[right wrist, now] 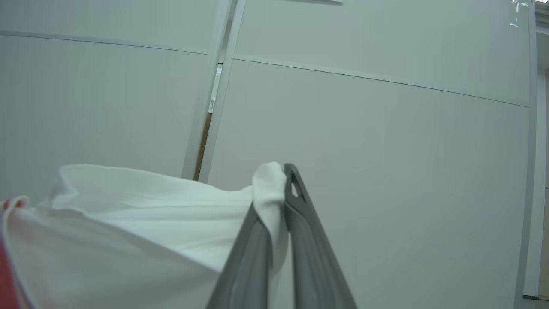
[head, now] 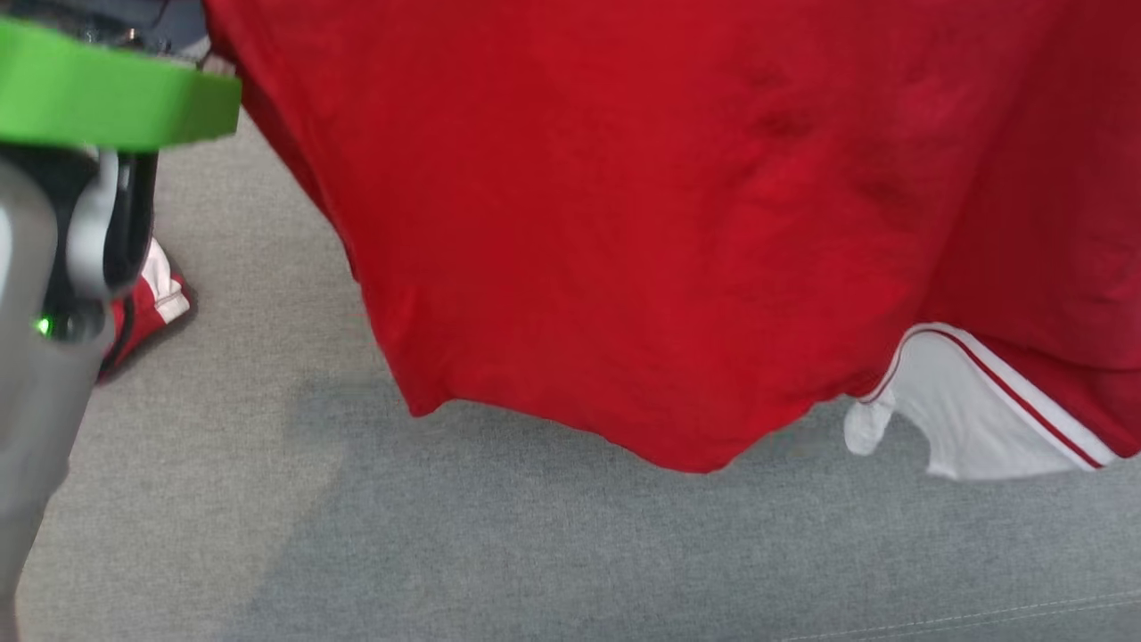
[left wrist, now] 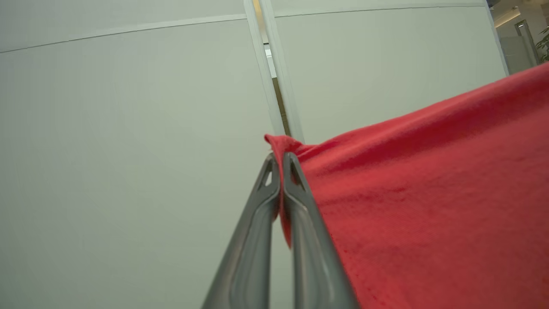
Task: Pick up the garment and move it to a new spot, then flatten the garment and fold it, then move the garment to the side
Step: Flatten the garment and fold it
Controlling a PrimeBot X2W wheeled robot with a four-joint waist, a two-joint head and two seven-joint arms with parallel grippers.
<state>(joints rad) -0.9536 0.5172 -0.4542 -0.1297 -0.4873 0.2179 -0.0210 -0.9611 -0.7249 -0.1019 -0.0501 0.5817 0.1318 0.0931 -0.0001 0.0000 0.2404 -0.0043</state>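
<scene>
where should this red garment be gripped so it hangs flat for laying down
Its upper edge, one end per side: the left gripper pinches a red corner, the right gripper white fabric. Held so, the garment hangs spread and loose over the grey surface.

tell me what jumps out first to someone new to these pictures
The big red garment hangs across the top and right of the head view, over a grey surface, with a white panel at its lower right. Each wrist view shows a pinch against pale walls: the left gripper is shut on a red corner, and the right gripper is shut on white cloth.
</scene>
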